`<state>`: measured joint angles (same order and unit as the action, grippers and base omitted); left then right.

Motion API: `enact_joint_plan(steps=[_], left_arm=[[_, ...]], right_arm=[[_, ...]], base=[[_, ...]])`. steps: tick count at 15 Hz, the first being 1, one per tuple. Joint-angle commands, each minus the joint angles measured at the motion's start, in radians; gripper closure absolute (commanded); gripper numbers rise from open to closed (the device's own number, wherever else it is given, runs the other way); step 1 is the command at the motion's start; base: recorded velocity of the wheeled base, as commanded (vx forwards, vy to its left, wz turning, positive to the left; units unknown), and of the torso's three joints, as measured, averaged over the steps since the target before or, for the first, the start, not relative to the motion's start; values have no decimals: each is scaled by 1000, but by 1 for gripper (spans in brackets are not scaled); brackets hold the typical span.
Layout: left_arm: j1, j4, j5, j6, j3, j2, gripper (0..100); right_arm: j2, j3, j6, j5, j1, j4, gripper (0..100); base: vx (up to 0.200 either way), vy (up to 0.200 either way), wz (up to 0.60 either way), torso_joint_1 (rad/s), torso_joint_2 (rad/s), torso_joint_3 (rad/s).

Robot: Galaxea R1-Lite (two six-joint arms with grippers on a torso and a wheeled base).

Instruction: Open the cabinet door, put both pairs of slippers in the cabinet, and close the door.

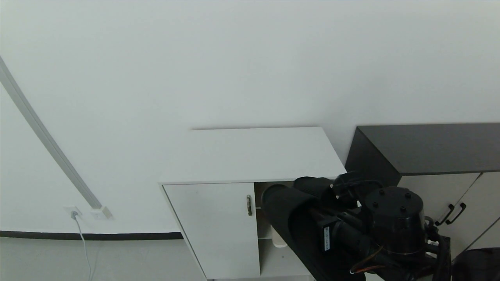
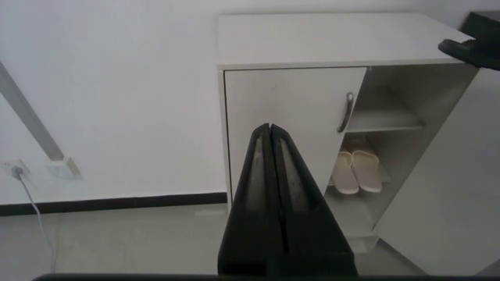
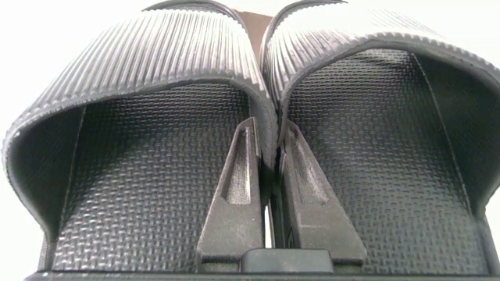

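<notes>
A: Room first.
B: Plain white wall (image 1: 250,58). A grey cable duct (image 1: 43,136) slants down it to a wall socket (image 1: 74,213) with a white lead (image 1: 84,246) plugged in. A dark baseboard (image 1: 90,235) runs along the foot of the wall, and the floor (image 2: 117,242) is pale grey.
A: Furniture?
B: White cabinet (image 1: 254,154) against the wall, top matte white. Left door (image 1: 211,226) shut, metal handle (image 1: 249,205) at its inner edge. Right door (image 2: 449,179) swung wide (clearest from the left wrist camera). On the robot's right, just beside it, a dark-topped cabinet (image 1: 425,148) with pale doors and black handles (image 1: 449,214).
A: Inside the white one?
B: Two shelves (image 2: 383,121) across the open half. Beige slippers (image 2: 358,172) lie side by side on the lower one.
A: The other pair?
B: Black slippers (image 1: 287,207) are held up at the open half, on the right gripper (image 3: 266,136). Whether they are past the front edge, I cannot tell. One of the fingers (image 3: 234,187) sits inside each slipper, pinching the adjoining ribbed walls together.
A: Left arm?
B: Left gripper (image 2: 270,136) hangs before the shut door, well apart from it, fingers pressed together.
</notes>
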<state>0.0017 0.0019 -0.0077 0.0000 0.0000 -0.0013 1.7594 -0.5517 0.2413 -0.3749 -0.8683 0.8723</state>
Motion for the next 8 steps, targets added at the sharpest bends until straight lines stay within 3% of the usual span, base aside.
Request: enact_joint_plan(steps=[1, 8], left_arm=[[0, 0, 0, 0, 0, 1, 100], [0, 0, 0, 0, 0, 1, 100]], right_arm=[[6, 3, 0, 1, -1, 0, 100], [6, 9, -2, 1, -1, 2, 100]], base=[[0, 0, 0, -144, 344, 193], [0, 0, 0, -157, 358, 199]])
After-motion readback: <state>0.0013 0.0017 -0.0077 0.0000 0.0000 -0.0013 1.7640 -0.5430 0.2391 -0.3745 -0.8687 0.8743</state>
